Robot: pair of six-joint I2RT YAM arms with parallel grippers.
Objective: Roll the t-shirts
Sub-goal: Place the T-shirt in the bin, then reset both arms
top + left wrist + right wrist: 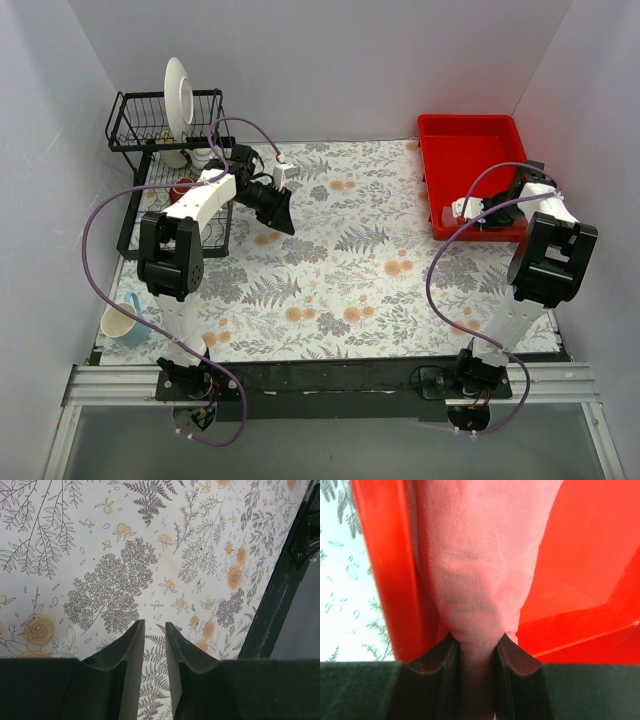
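Note:
A fold of the salmon-pink t-shirt fills the right wrist view, bunched and hanging down between the fingers. My right gripper is shut on it, inside the bright-red tray. From above, that gripper sits at the near edge of the tray, and the arm hides the shirt. My left gripper hovers over the floral tablecloth at the back left. Its fingers stand almost together with nothing between them, only the cloth pattern below.
A black dish rack with a white plate stands at the back left, close behind the left arm. A dark bar runs down the right of the left wrist view. A pale blue mug sits near the front left edge.

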